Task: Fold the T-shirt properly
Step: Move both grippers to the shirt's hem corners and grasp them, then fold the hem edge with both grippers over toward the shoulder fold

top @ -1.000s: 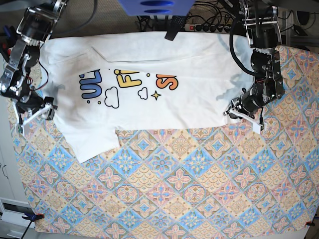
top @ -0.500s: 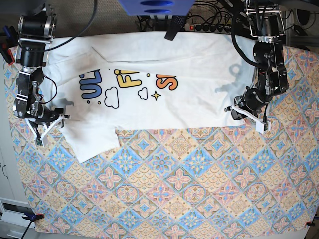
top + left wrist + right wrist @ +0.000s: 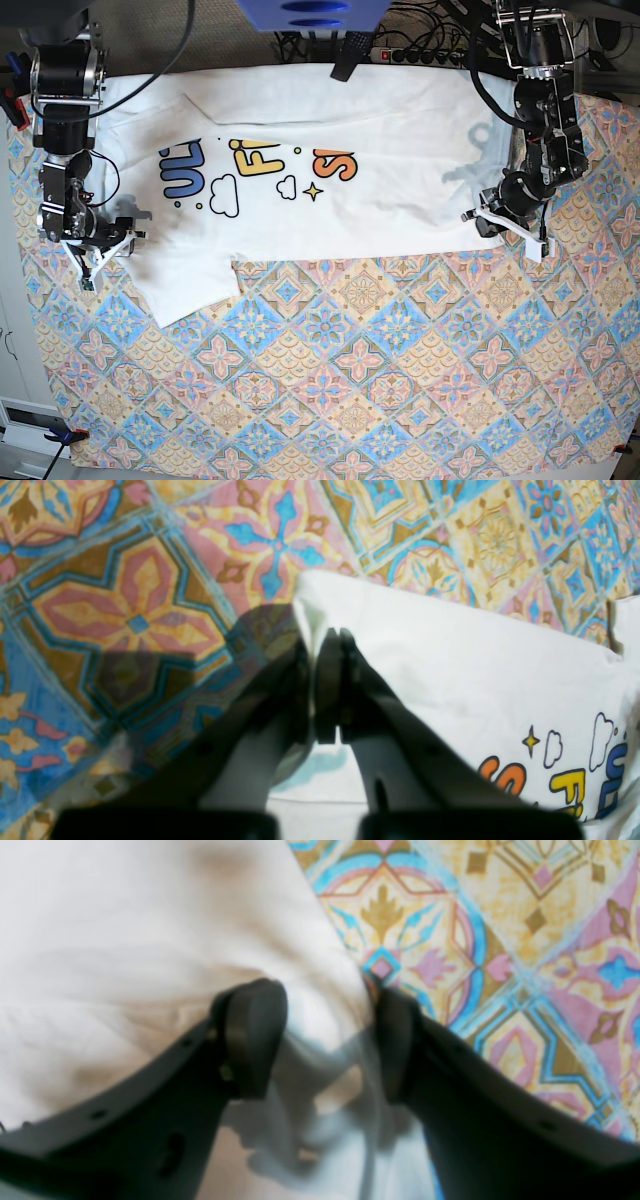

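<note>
The white T-shirt (image 3: 330, 220) lies print-up across the far half of the table, its "UL", "FI", "S" letters partly folded under. In the base view my left gripper (image 3: 492, 230) sits at the shirt's near right corner. The left wrist view shows that gripper (image 3: 322, 635) shut, pinching the T-shirt's (image 3: 475, 670) corner hem. My right gripper (image 3: 100, 258) is at the left sleeve edge. Seen from the right wrist, it (image 3: 330, 1040) is open, with the T-shirt's (image 3: 125, 940) edge between its fingers (image 3: 252, 1035).
A patterned blue-orange tablecloth (image 3: 380, 380) covers the table, bare in the near half. A blue object (image 3: 310, 15), a power strip (image 3: 420, 55) and cables sit along the back edge. A clamp (image 3: 60, 435) holds the cloth at the near left corner.
My right gripper has come in to the sleeve edge and its jaws have narrowed slightly. My left gripper has risen slightly, still shut at the shirt's corner.
</note>
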